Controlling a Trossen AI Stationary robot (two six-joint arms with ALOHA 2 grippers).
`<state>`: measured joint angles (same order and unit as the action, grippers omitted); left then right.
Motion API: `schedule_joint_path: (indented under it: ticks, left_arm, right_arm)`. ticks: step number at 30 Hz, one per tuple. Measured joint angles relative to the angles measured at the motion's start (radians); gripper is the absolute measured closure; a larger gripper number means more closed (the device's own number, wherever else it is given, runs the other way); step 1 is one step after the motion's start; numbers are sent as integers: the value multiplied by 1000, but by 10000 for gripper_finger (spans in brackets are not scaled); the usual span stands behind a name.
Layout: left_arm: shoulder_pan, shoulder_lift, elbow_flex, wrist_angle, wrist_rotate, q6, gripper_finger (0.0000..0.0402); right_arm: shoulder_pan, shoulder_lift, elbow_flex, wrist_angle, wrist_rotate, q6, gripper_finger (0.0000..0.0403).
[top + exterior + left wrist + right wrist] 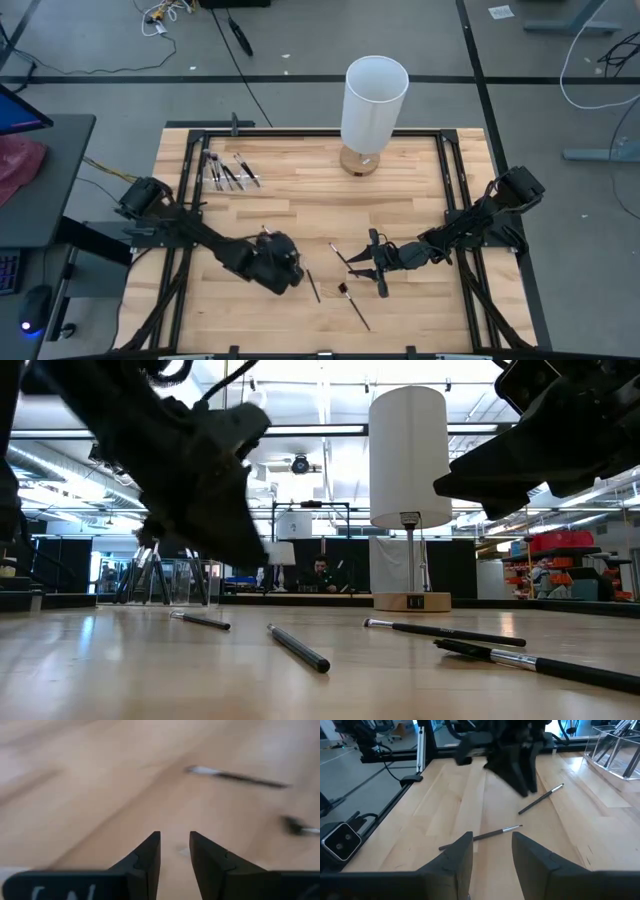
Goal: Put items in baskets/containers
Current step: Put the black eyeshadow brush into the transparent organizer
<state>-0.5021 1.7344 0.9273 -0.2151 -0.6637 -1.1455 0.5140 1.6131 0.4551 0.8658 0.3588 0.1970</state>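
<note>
Left fingers: the left gripper is standing slightly parted over bare wood, gripping nothing.
Right fingers: the right gripper is hanging parted and empty, with a brush lying just beyond its tips.
Direction: that brush is lying ahead of the right fingers, its long axis running crosswise to them.
Nearer arm: the right arm is sitting closer to the loose brushes at the table's middle; one brush is lying just beside the left gripper.
Loose brushes: three or four seem to be lying on the table front.
Container: one clear container is sitting at the far left corner, holding several brushes, count unclear.
Other: one white cylinder is standing at the far edge.
</note>
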Motion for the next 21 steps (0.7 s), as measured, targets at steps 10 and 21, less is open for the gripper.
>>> schedule_joint_path:
  ticks: [10,21]
  left_arm:
    - [-15,0,178,-548,-110,-394,288]
    - [-15,0,43,-527,-13,-740,153]
  right_arm:
    - [0,0,0,0,0,-15,266]
    - [0,0,0,4,0,-85,266]
